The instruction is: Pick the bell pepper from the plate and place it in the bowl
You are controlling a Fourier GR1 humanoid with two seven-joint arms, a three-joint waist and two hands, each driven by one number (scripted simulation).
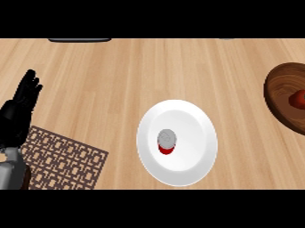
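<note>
A light wooden desk [115, 80] with lengthwise grain fills the head view. Near its middle, slightly toward the near edge, sits a white bowl [194, 133]. In the bowl lies a small round item [167, 141], grey on top with a red sliver showing at its lower edge; what it is cannot be told.

At the right edge of the view, partly cut off, stands a dark wooden plate [286, 80]. The red bell pepper [303, 99], with a small green stem, lies on the wooden plate, well apart from the bowl.

At the lower left, a brown lattice-patterned mat [66, 162] lies flat on the desk, near the bowl but not touching it. The left hand [17, 116] shows at the left side of the view, above the mat's far corner, its grey forearm coming in from the lower left corner. Its black fingers [30, 87] are straight and apart, pointing away toward the far side of the desk, and it holds nothing.

At the far edge of the desk a dark flat object [79, 40] is just visible, mostly cut off. Of the right hand only a black tip shows, at the right edge.
</note>
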